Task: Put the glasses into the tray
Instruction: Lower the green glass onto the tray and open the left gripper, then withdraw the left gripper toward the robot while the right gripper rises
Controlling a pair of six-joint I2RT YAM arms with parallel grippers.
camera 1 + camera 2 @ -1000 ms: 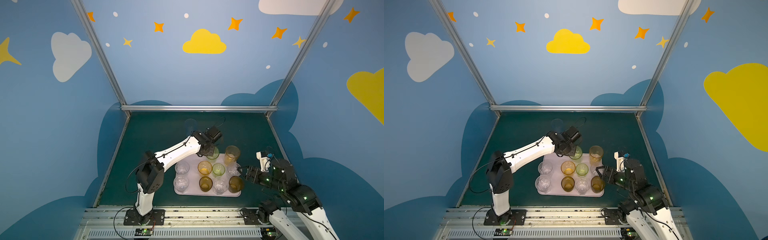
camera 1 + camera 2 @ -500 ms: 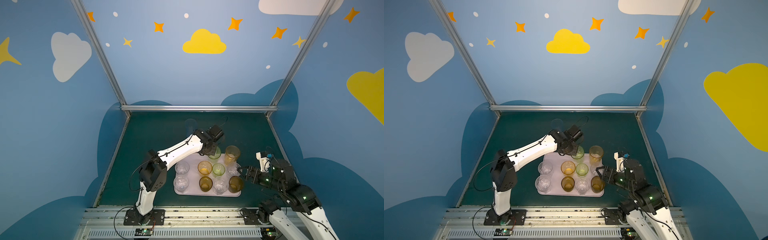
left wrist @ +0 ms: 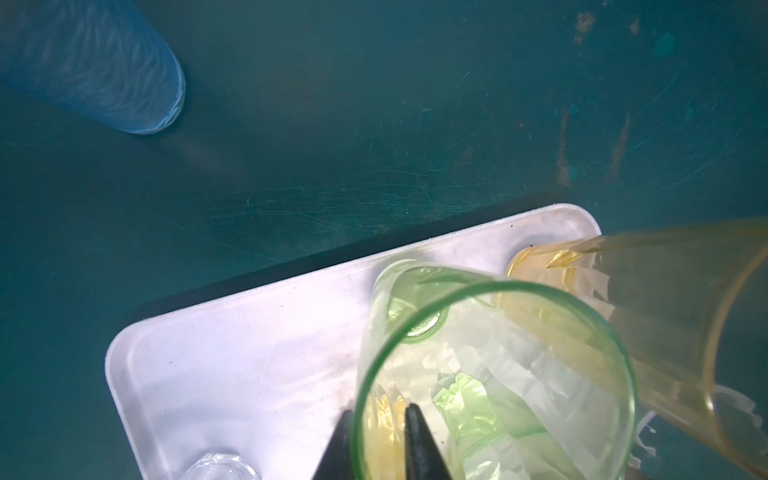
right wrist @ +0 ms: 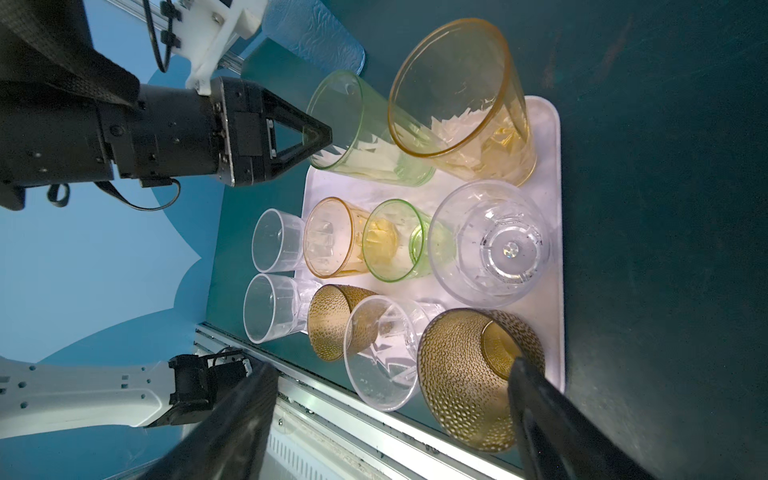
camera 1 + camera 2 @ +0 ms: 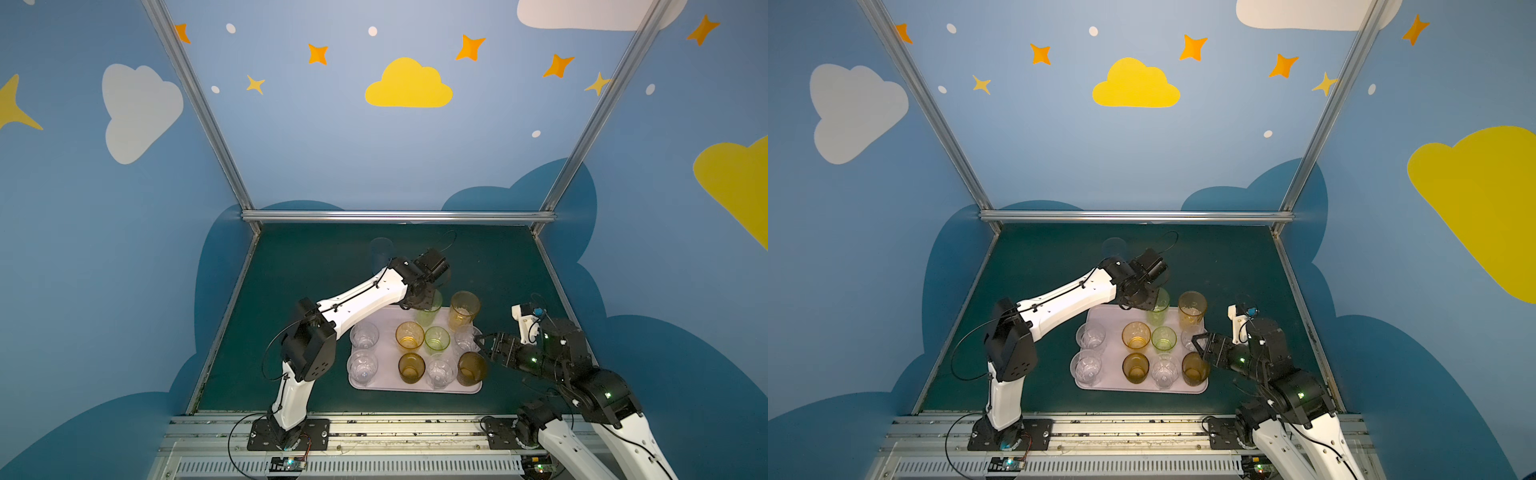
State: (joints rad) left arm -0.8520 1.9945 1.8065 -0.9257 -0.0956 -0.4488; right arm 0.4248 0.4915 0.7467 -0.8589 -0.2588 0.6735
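Since a second ago my left pincer [image 3: 378, 409] has eased slightly apart. It straddles the rim of the tall green glass [image 3: 490, 374], which stands in the tray [image 5: 386, 354] beside the tall amber glass [image 5: 463, 309]. My right pincer [image 5: 482, 345] gapes wide and empty near a brown glass [image 5: 471, 368]. Ten glasses are in the tray; the pale blue glass [image 5: 381, 253] stands on the desk [image 5: 316, 270].

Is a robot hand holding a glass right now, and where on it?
Nothing firmly. The left gripper straddles the rim of the tall green glass, one finger inside, one outside, a gap showing. The right gripper is open, empty.
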